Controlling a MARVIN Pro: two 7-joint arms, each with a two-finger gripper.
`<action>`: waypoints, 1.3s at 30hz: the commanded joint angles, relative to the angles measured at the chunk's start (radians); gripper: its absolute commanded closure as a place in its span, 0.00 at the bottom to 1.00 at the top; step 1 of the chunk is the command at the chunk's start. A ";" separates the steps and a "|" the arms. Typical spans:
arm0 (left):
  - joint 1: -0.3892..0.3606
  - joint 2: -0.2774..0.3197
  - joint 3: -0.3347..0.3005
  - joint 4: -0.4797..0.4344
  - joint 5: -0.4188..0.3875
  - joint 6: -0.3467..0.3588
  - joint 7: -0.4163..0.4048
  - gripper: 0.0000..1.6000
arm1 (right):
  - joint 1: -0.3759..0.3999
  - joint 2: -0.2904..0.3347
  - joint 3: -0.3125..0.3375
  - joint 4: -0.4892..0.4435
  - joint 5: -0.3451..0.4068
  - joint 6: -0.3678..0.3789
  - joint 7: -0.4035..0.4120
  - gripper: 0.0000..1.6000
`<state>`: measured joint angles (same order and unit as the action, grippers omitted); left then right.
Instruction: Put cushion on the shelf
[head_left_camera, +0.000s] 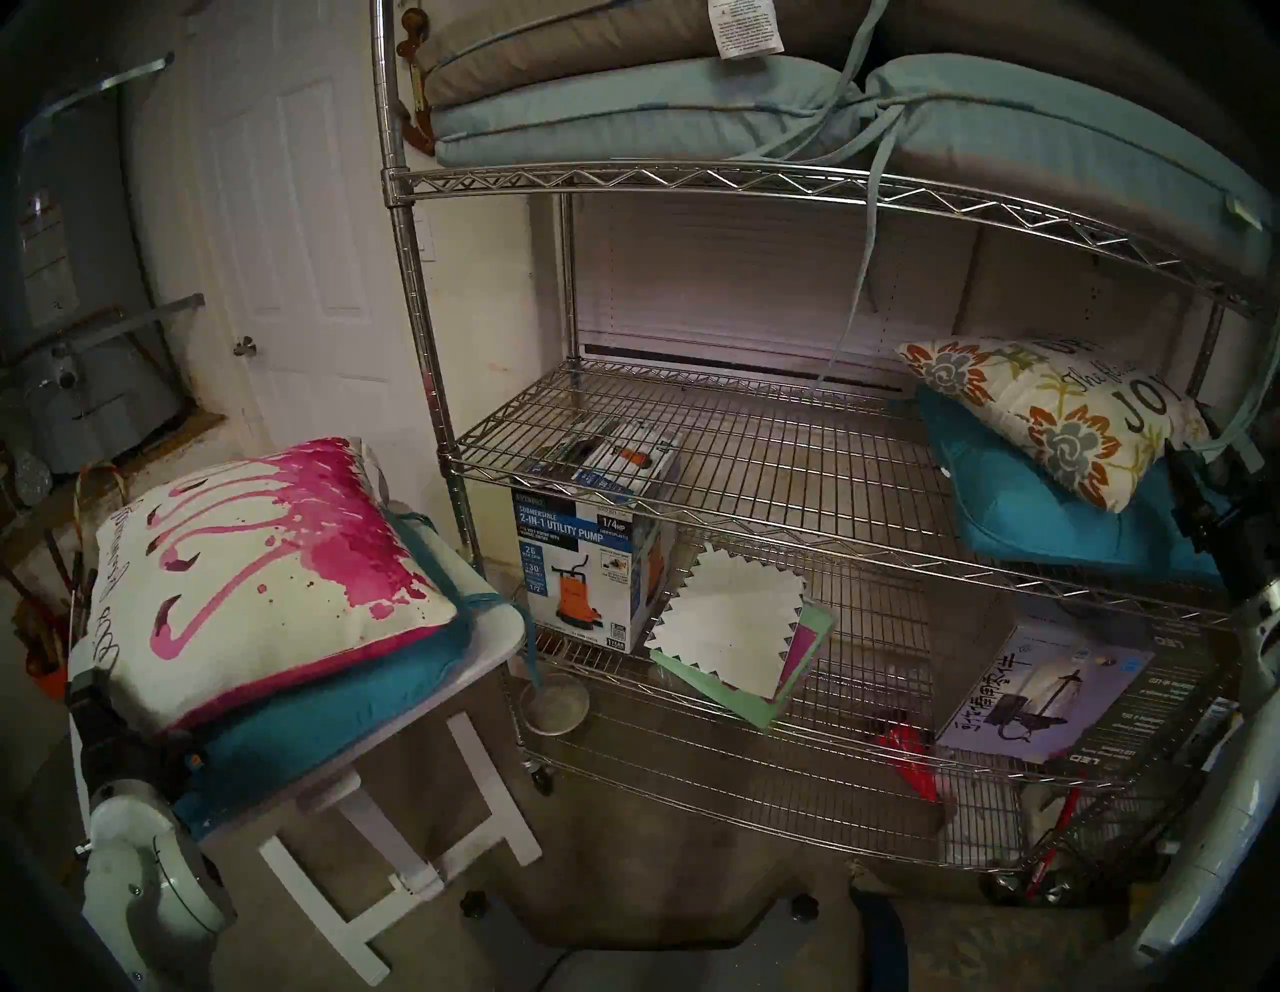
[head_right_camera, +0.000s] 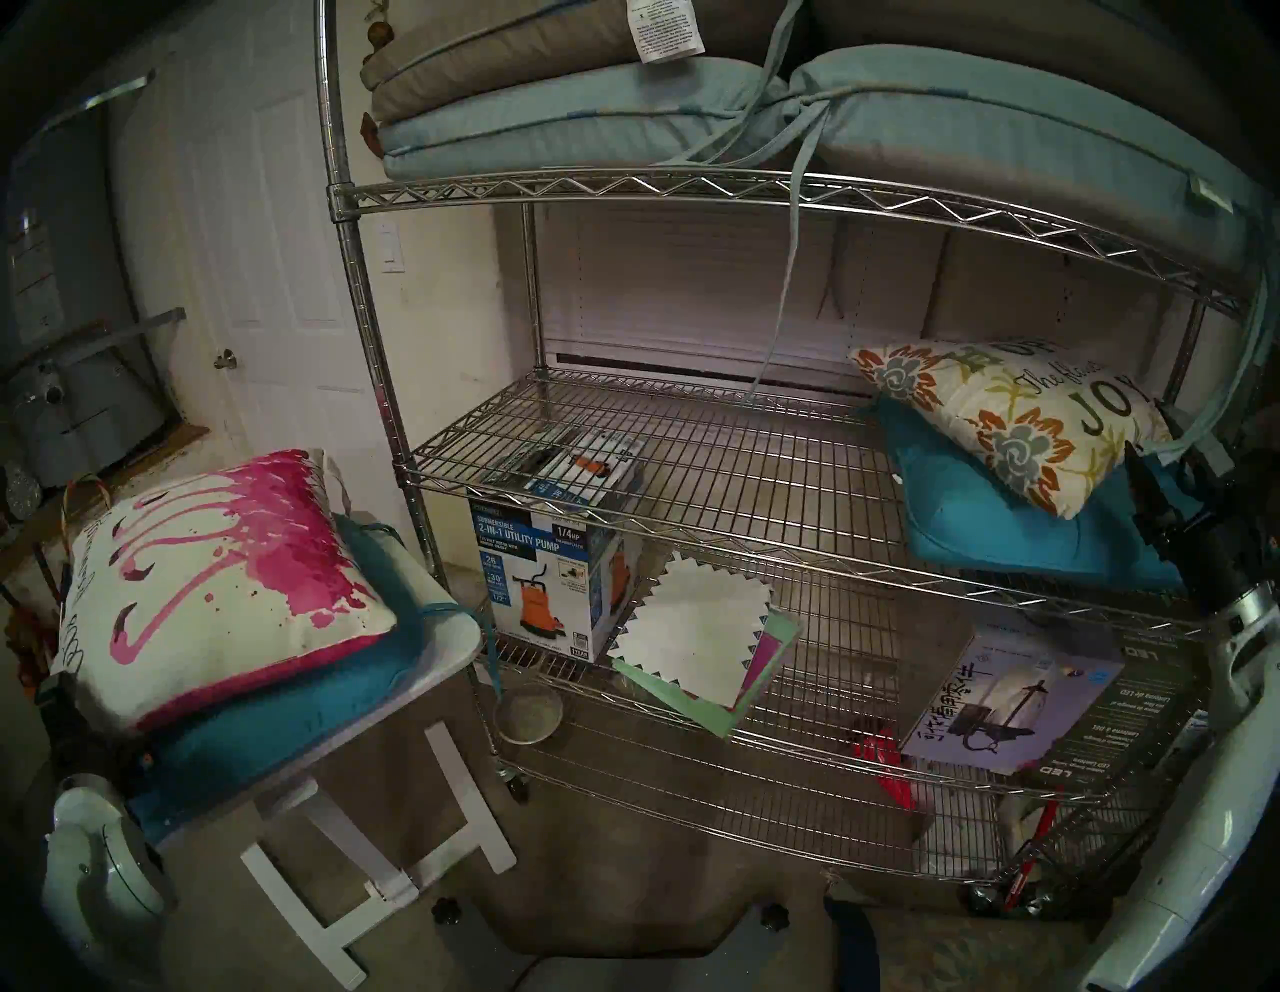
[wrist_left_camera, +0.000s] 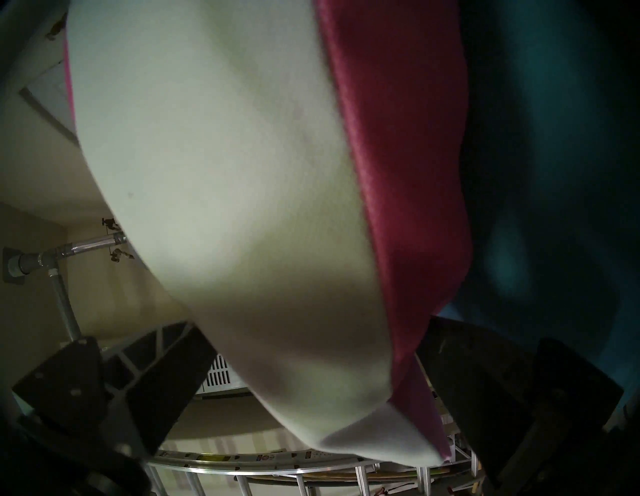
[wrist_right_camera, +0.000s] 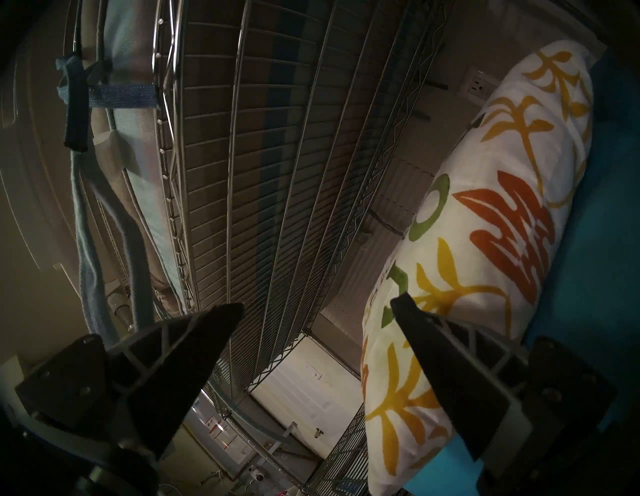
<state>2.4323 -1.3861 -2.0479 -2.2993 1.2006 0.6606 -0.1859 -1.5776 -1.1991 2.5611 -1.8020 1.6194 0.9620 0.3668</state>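
1. The rack (head_left_camera: 692, 181) is bright chrome wire, zigzag along its edges.
2. On the white folding table (head_left_camera: 485, 627) left of the rack, the top pillow (head_left_camera: 263, 575) is cream with hot-pink splashes and a dark pink back; the cushion (head_left_camera: 332, 713) beneath is teal.
3. On the rack's middle tier, a cream pillow (head_left_camera: 1053, 415) carries orange, grey and mustard flowers with black lettering – it lies on a teal cushion (head_left_camera: 1039, 519).
4. On the top tier, pale blue seat pads (head_left_camera: 623, 118) lie under a taupe one (head_left_camera: 554, 48).
5. On the tier below the middle one, a box (head_left_camera: 589, 561) is blue and white, picturing an orange pump.
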 joint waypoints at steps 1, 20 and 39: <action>-0.006 0.008 -0.001 -0.016 0.009 0.000 0.005 0.00 | -0.001 0.013 -0.003 -0.014 0.015 -0.002 -0.007 0.00; -0.010 0.004 -0.001 -0.015 0.015 -0.003 0.001 0.00 | -0.193 -0.129 0.006 -0.236 0.103 -0.002 0.008 0.00; -0.013 0.001 -0.001 -0.015 0.020 -0.004 -0.003 0.00 | -0.482 -0.258 -0.033 -0.517 0.229 -0.002 0.055 0.00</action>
<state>2.4173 -1.3877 -2.0477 -2.2963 1.2159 0.6597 -0.1950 -1.9174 -1.4125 2.5339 -2.2040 1.7878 0.9620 0.3963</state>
